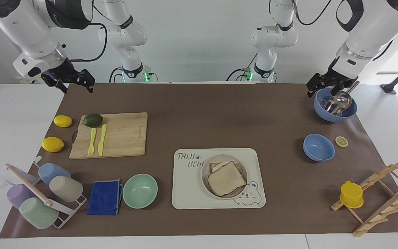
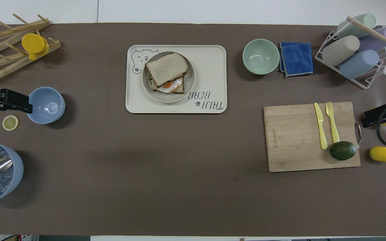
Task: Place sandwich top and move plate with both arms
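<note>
sandwich top [image 1: 226, 178] on egg toast [image 2: 169, 86] in plate [image 1: 206, 183] | plate on tray [image 1: 188, 193] | bowl [image 1: 140, 190] beside tray toward right arm's end | cloth [image 1: 105, 197] touching bowl

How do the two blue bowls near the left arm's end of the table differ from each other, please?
The larger blue bowl holds a metal scoop and what looks like ice; the smaller blue bowl is empty. The larger bowl sits nearer to the robots, the smaller one farther out, beside a lemon slice. The left gripper hangs over the smaller bowl's rim, not over the larger one. Both are round, upright and the same blue.
</note>
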`<move>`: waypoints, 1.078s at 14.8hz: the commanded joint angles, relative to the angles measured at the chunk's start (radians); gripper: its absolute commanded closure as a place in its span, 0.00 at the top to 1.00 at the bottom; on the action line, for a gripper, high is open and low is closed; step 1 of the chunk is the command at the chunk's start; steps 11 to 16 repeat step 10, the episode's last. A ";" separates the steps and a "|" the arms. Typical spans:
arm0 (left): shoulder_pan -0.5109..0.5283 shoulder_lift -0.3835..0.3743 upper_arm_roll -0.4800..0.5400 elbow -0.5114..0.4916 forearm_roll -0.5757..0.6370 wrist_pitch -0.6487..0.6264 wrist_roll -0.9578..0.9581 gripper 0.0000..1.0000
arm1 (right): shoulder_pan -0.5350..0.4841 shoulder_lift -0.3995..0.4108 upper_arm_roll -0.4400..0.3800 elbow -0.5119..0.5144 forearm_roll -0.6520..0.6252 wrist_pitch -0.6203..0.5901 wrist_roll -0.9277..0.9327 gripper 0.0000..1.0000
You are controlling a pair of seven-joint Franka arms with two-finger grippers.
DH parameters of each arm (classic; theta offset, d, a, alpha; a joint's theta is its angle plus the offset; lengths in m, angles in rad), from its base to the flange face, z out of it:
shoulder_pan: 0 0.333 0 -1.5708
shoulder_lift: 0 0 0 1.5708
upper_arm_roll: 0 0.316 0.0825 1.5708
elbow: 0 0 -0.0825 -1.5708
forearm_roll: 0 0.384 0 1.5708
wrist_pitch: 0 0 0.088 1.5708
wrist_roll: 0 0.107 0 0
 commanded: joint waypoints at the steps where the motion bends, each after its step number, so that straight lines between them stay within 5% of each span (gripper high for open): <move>1: 0.007 -0.009 -0.006 -0.003 0.009 -0.018 0.016 1.00 | -0.004 -0.013 0.000 -0.007 0.012 -0.012 -0.016 1.00; 16: 0.003 -0.009 -0.006 -0.004 0.009 -0.017 0.022 1.00 | -0.004 -0.013 0.000 -0.007 0.012 -0.012 -0.016 1.00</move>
